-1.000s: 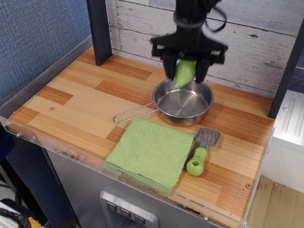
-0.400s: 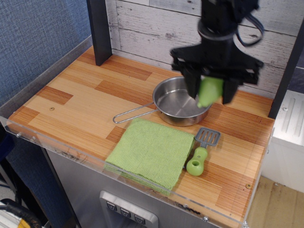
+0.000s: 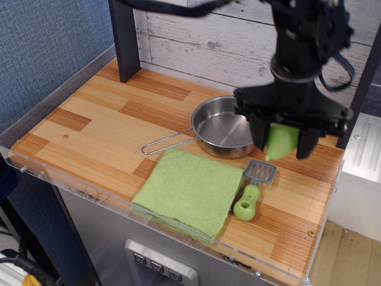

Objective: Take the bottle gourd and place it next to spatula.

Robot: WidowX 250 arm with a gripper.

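The light green bottle gourd [image 3: 281, 142] hangs tip-down between the black fingers of my gripper [image 3: 282, 148], which is shut on it. It is held in the air above the right part of the wooden table, just right of the steel pan [image 3: 223, 127]. The spatula [image 3: 253, 189] lies below and slightly left of the gourd, with its grey slotted blade toward the back and its green ringed handle toward the front edge. The gripper's body hides the pan's right rim.
A green cloth [image 3: 189, 190] lies at the front centre, touching the spatula's left side. The pan's wire handle [image 3: 168, 142] points left. A dark post [image 3: 125, 39] stands at the back left. The table's right edge [image 3: 333, 196] is close to the gripper.
My gripper has carried the gourd from above the pan's back rim to the right and toward the front, past the pan, and now holds it above the spatula's far side.
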